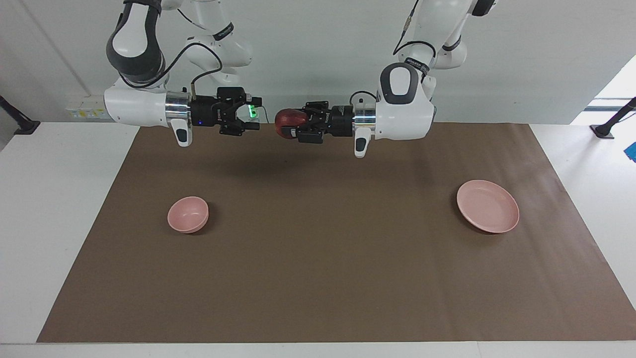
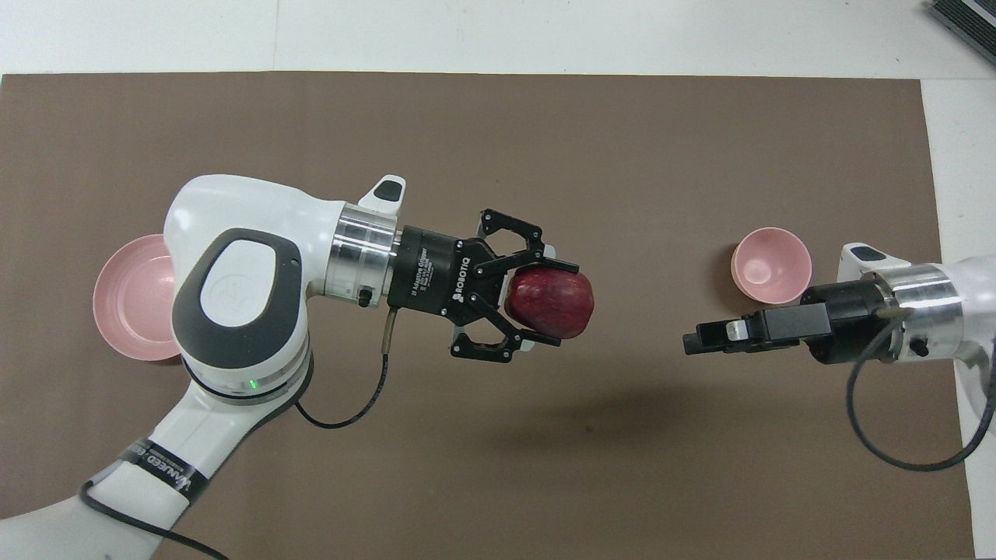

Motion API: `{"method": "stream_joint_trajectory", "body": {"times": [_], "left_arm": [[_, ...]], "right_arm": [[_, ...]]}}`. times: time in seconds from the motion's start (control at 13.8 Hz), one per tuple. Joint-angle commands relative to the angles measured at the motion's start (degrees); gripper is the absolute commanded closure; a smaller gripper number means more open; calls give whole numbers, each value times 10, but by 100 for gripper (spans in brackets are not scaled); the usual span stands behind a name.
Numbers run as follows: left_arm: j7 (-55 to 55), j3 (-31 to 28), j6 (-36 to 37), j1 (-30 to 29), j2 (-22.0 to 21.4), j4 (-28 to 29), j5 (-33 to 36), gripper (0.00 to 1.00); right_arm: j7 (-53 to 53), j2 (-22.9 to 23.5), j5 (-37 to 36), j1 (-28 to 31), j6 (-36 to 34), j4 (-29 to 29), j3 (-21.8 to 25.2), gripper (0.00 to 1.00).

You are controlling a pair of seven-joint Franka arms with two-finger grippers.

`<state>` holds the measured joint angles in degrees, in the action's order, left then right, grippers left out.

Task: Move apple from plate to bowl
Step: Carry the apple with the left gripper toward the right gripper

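The dark red apple (image 1: 289,119) (image 2: 549,302) hangs in the air, with my left gripper (image 1: 288,124) (image 2: 557,303) shut on it, over the middle of the brown mat near the robots' edge. My right gripper (image 1: 252,117) (image 2: 689,342) points at the apple from a short gap away, open and holding nothing. The pale pink plate (image 1: 488,206) (image 2: 128,311) lies bare toward the left arm's end, partly covered by the left arm in the overhead view. The small pink bowl (image 1: 188,214) (image 2: 770,264) stands with nothing in it toward the right arm's end, beside the right wrist in the overhead view.
The brown mat (image 1: 318,258) covers most of the white table (image 1: 59,209). Black clamp stands sit at both ends of the table (image 1: 20,124) (image 1: 608,127). A dark ribbed object (image 2: 965,19) lies off the mat at the corner farthest from the robots.
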<state>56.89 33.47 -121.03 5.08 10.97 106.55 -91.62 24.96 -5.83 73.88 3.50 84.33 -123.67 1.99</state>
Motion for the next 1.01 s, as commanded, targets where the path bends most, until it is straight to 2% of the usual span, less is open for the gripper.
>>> {"method": "stream_joint_trajectory", "body": {"times": [0.0,0.22,0.72,0.94], "left_arm": [[9,-7,-54,40,-21,18,-48,100],[18,-6,-70,56,-23,22,-78,100],[38,-4,-74,84,-33,29,-78,100],[38,-2,-97,100,-33,27,-79,100]], "right_arm": [[-18,-16,13,-6,8,-16,-3,0],[-21,-16,7,-7,7,-16,-3,0],[-25,-16,6,-8,10,-16,-3,0],[-29,-16,6,-8,10,-16,-3,0]]}}
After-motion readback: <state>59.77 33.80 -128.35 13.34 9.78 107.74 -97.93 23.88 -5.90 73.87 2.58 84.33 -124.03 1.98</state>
